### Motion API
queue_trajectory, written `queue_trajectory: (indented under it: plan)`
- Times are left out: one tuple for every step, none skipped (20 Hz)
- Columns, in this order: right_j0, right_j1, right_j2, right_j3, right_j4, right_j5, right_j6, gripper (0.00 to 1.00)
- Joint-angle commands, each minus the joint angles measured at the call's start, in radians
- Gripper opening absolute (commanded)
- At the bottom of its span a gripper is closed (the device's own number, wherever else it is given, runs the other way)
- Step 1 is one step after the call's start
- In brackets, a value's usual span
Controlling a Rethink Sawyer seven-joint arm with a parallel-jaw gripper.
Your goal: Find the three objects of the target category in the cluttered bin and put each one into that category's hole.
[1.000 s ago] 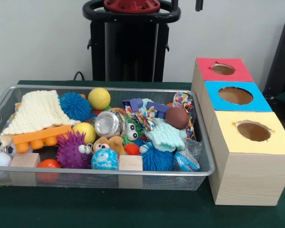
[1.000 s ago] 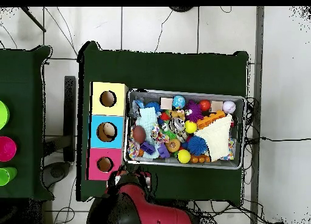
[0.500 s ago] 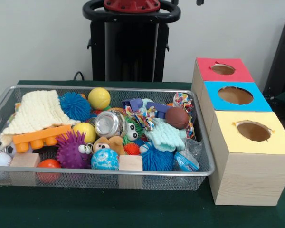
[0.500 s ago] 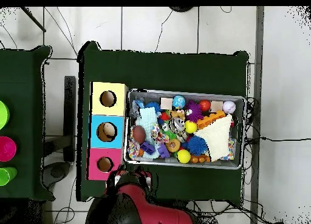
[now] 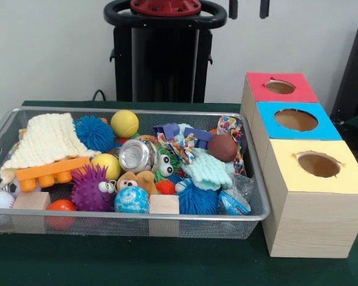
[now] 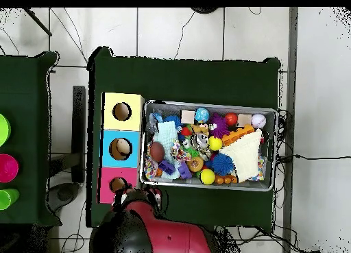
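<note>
The bin (image 5: 185,225) is a wide silver wire mesh basket on the green table, full of toys; it also shows in the overhead view (image 6: 206,185). Among the toys are a yellow ball (image 5: 125,123), a brown ball (image 5: 222,147), a blue spiky ball (image 5: 94,132), a purple spiky ball (image 5: 89,187) and an orange brick (image 5: 51,171). Three wooden boxes stand to the right, with a red top (image 5: 304,92), a blue top (image 5: 268,128) and a yellow top (image 5: 352,179), each with a round hole. My gripper (image 5: 248,8) shows only two dark tips at the top edge, apart and empty, high behind the red box.
A cream knitted cloth (image 5: 48,141), a silver tin (image 5: 137,156), wooden blocks (image 5: 164,205) and a mint glove (image 5: 207,170) crowd the bin. The black pedestal (image 5: 164,59) stands behind it. In the overhead view the red arm (image 6: 161,233) sits beside the red-topped box.
The gripper's two tips have come down into view at the top edge of the front view. In the overhead view the arm has swung a little towards the boxes. The toys have not moved.
</note>
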Motion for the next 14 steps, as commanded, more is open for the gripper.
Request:
queue_trajectory:
  plan:
    - [-0.029,0.111,0.142,0.033,-0.009,-0.114,0.031,1.00]
    - [-0.025,0.119,0.138,0.034,-0.024,-0.124,0.040,1.00]
    - [-0.038,0.115,0.147,0.050,-0.026,-0.133,0.034,1.00]
    - [-0.041,0.128,0.155,0.059,-0.035,-0.156,0.039,1.00]
    - [-0.051,0.134,0.164,0.070,-0.039,-0.170,0.037,1.00]
    - [-0.052,0.146,0.170,0.075,-0.044,-0.182,0.041,1.00]
    - [-0.061,0.155,0.176,0.087,-0.052,-0.201,0.045,1.00]
    - [-0.062,0.170,0.179,0.089,-0.061,-0.218,0.052,1.00]
    - [-0.076,0.178,0.190,0.102,-0.065,-0.238,0.054,1.00]
    - [-0.073,0.191,0.187,0.101,-0.075,-0.252,0.063,1.00]
    - [-0.079,0.201,0.187,0.104,-0.084,-0.270,0.070,1.00]
    - [-0.075,0.204,0.181,0.100,-0.091,-0.273,0.075,1.00]
    - [-0.082,0.198,0.180,0.101,-0.096,-0.270,0.074,1.00]
    - [-0.080,0.192,0.175,0.096,-0.098,-0.259,0.074,1.00]
